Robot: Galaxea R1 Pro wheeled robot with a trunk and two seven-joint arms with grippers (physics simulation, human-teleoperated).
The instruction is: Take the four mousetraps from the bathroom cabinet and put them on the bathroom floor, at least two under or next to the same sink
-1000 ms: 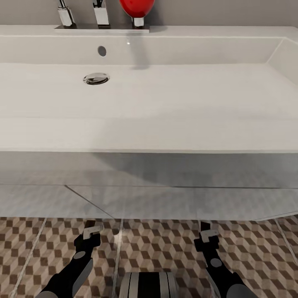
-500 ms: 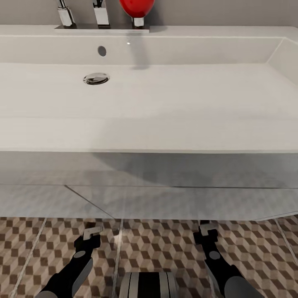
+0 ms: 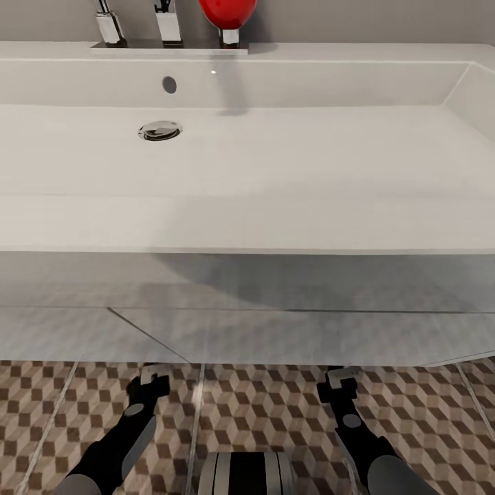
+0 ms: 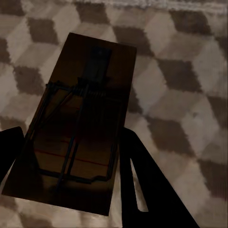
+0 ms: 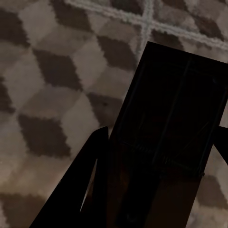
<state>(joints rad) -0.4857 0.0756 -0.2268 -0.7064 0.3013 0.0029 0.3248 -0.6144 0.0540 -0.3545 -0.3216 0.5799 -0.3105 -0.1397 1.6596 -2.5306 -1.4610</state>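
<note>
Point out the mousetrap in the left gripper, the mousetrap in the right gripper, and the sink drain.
left mousetrap (image 4: 76, 128), left wrist view, middle of its board
right mousetrap (image 5: 171, 123), right wrist view, middle of its board
sink drain (image 3: 159, 130), head view, its metal centre

Smooth glossy white sink (image 3: 247, 199), shiny chrome drain (image 3: 159, 130) and taps (image 3: 168, 24), glossy red ball (image 3: 227, 12), matt patterned tile floor (image 3: 275, 405) with pale grout, dark wooden mousetrap (image 4: 78, 123) with thin metal wire, matt black plastic fingers (image 4: 147, 185)
</note>
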